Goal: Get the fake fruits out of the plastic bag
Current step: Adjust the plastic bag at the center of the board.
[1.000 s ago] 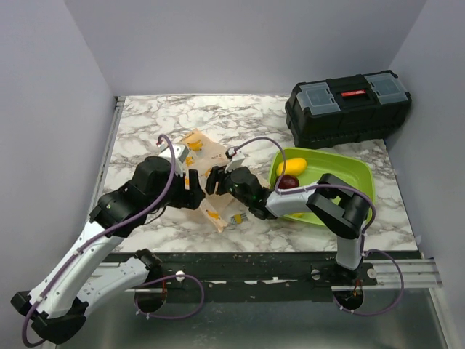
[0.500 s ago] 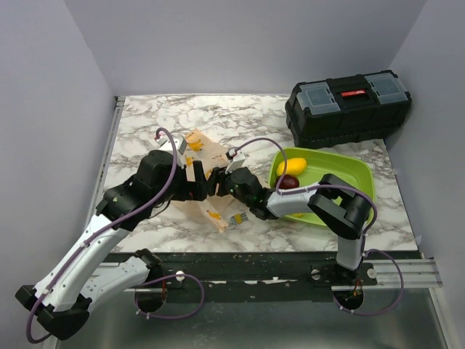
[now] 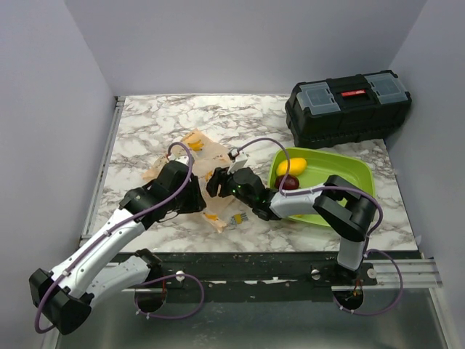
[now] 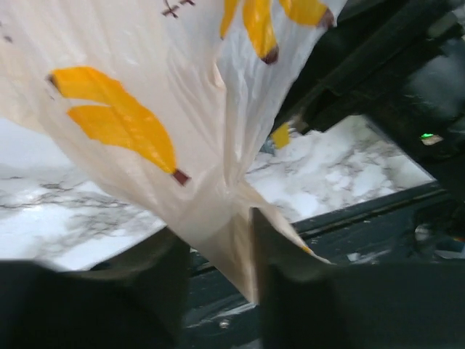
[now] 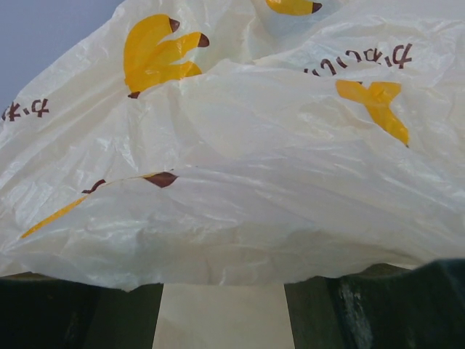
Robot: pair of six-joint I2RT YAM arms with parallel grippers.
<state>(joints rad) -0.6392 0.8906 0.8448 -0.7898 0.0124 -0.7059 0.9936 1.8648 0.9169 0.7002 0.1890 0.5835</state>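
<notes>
Plastic bag [image 5: 240,182] runs past the picture's edges ahead of the right gripper [image 5: 221,313]; contents hidden. Left gripper [image 4: 221,283] fingers [image 4: 94,298] blurred beneath the bag; grip indeterminate.

Bag [image 5: 240,182] has dark brown lettering beside the yellow prints, but it's upside down in the right wrist view, can't make it out. Toolbox [image 3: 347,109] red label [image 3: 354,92]: too tiny to read.
</notes>
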